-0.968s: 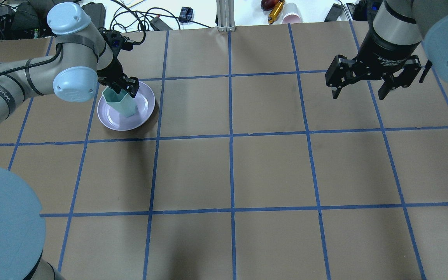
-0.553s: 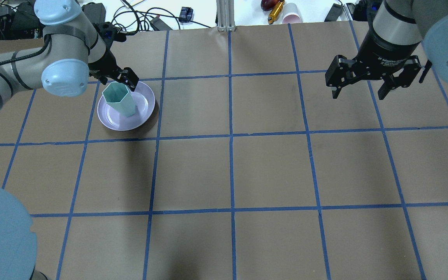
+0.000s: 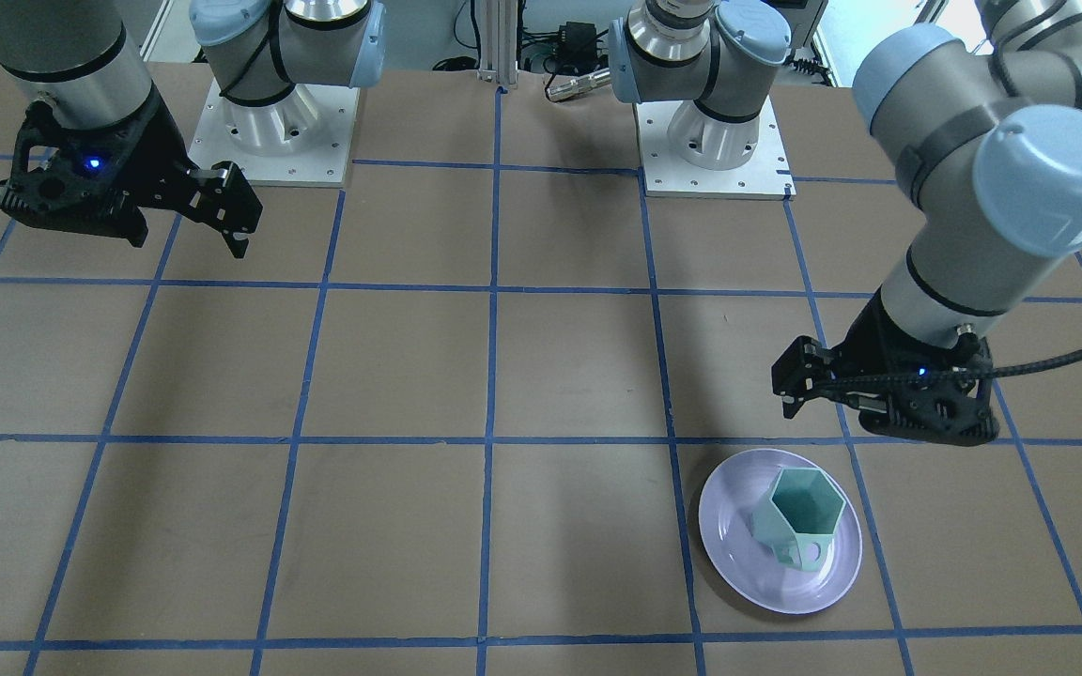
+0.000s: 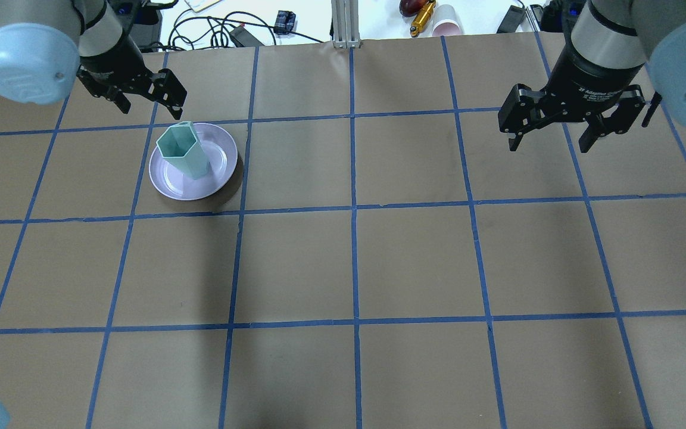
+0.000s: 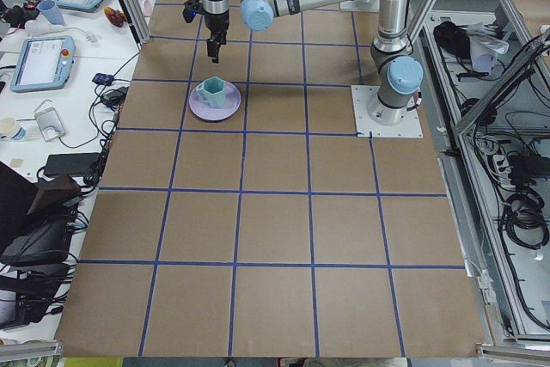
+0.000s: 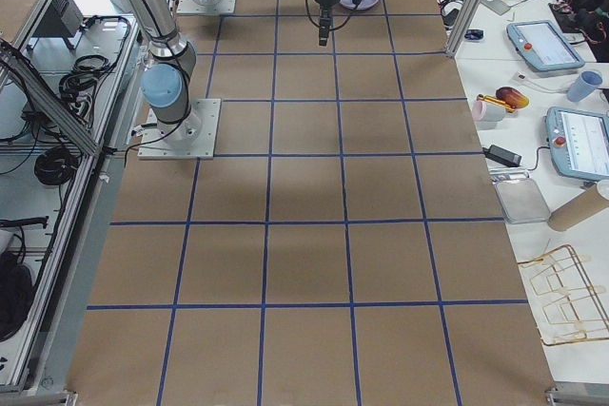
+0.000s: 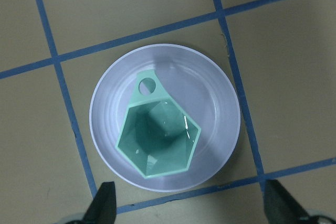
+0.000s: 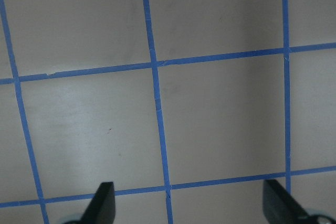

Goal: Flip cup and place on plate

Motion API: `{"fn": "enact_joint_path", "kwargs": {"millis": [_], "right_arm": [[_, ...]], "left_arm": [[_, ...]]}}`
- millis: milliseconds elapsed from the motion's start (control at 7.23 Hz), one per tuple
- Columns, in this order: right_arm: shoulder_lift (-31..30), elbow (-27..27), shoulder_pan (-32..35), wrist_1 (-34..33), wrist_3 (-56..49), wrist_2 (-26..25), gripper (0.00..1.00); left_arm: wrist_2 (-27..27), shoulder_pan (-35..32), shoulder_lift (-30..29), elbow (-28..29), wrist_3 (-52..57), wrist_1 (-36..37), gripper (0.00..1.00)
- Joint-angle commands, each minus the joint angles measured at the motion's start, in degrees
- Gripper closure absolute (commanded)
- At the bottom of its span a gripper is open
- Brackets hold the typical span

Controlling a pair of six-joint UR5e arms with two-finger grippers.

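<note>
**Entry: cup released on plate, left arm raised**

**Worktop** (image 4: 414,262), count 1. Brown sheet with a blue tape grid. The nearest rows of squares carry nothing of the task.

**Plate** (image 4: 167,182), count 1. Lavender, lying flat on the robot's left side in the second row of squares from the far edge. It sits where it was a second ago.

**Cup** (image 4: 183,150), count 1. Mint green with a hexagonal rim. It stands upright inside the plate's rim, mouth up, with its teal inside plain in the left wrist view. The handle points away from the robot. Nothing touches it.

**Left gripper** (image 4: 149,110), count 1, fingers 2.
- A second ago its fingers (image 7: 102,205) were at the cup's rim.
- It has since let go and risen almost straight up.
- It hangs there now with the fingers spread wide and nothing between them.

**Right gripper** (image 4: 548,145), count 1, fingers 2.
- It is well apart, over bare worktop on the robot's right.
- Its fingers are spread and hold nothing.
- It has not moved over the last second.

**Beyond the far edge.** Cables and small bench clutter, not counted.

**Assessment.** With the cup mouth up, at rest on the plate and free of the fingers, both the flip and the placing look done. What seems left is for the left arm to finish clearing away.
</note>
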Motion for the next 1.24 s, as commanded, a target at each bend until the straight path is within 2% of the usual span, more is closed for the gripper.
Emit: {"fn": "enact_joint_path", "kwargs": {"millis": [0, 138, 553, 1106], "right_arm": [[-0.06, -0.06, 0.0, 0.0, 0.0, -0.04, 0.0], [-0.06, 0.03, 0.0, 0.0, 0.0, 0.04, 0.0], [-0.06, -0.06, 0.0, 0.0, 0.0, 0.04, 0.0], [0.03, 0.03, 0.0, 0.0, 0.0, 0.04, 0.0]], "left_arm": [[0.7, -0.79, 4.07, 1.81, -7.45, -6.24, 0.0], [0.62, -1.57, 5.13, 1.63, -10.51, -6.68, 0.0], [1.05, -5.52, 6.98, 0.84, -10.81, -7.47, 0.0], [0.79, -5.62, 6.99, 0.58, -10.72, -11.25, 0.0]]}}
